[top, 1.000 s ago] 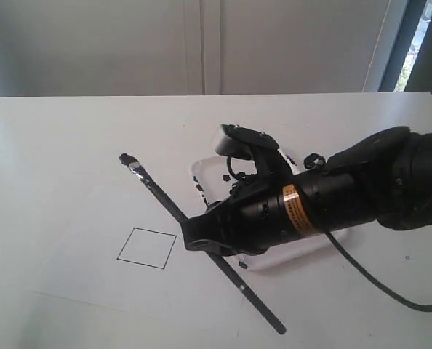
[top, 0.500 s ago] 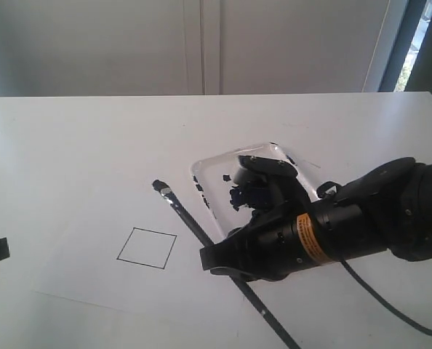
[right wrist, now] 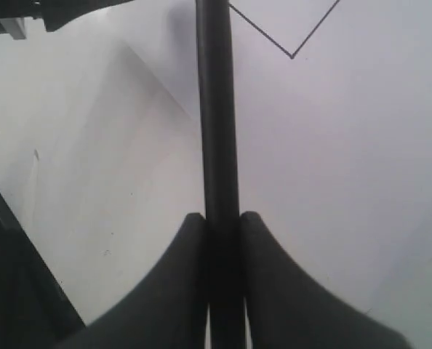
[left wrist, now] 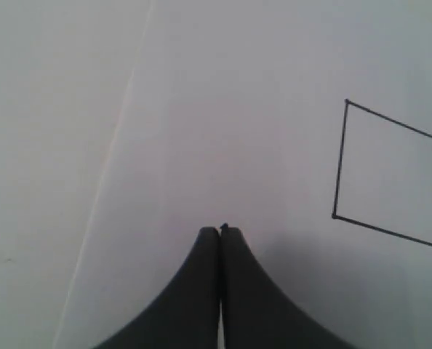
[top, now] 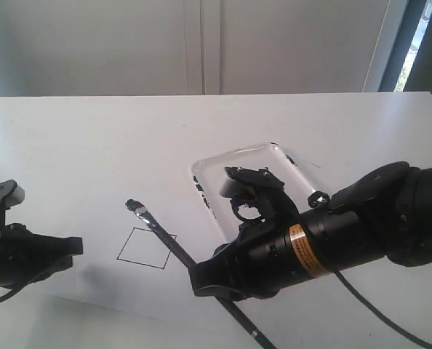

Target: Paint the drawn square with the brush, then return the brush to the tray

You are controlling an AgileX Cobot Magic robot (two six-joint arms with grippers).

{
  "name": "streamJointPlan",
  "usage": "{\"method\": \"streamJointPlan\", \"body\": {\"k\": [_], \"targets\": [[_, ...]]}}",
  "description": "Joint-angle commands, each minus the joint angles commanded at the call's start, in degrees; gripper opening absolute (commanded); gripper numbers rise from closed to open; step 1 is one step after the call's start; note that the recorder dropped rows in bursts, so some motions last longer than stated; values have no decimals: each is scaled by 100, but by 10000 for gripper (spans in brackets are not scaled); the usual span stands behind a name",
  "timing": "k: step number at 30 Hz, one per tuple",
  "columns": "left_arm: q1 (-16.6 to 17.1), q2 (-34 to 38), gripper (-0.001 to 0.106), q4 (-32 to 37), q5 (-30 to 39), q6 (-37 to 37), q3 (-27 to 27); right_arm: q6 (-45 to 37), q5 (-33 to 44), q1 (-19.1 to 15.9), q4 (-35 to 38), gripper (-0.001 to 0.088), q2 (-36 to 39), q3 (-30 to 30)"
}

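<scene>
Now | right tool [right wrist: 221, 217] clamped on brush [right wrist: 214, 109] | left tool [left wrist: 220, 231] closed, empty

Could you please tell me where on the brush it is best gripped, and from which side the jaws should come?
Grip the brush on its straight black handle, near mid-length, well back from the bristles. Come at the shaft side-on, jaws closing across its thin width, so the long handle is less likely to pivot. The right gripper holds it this way.
</scene>
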Motion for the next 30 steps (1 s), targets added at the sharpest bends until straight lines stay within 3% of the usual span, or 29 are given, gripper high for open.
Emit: {"method": "streamJointPlan", "body": {"k": [8, 17, 30], "targets": [[0, 205, 0, -28, 116, -38, -131, 80, 413, 0, 0, 0, 205, 495], [0, 205, 0, -28, 105, -38, -131, 80, 503, 0, 0, 0, 697, 465], [0, 205, 0, -17, -335, -38, -131, 80, 19, 0, 174, 0, 719, 368]]}}
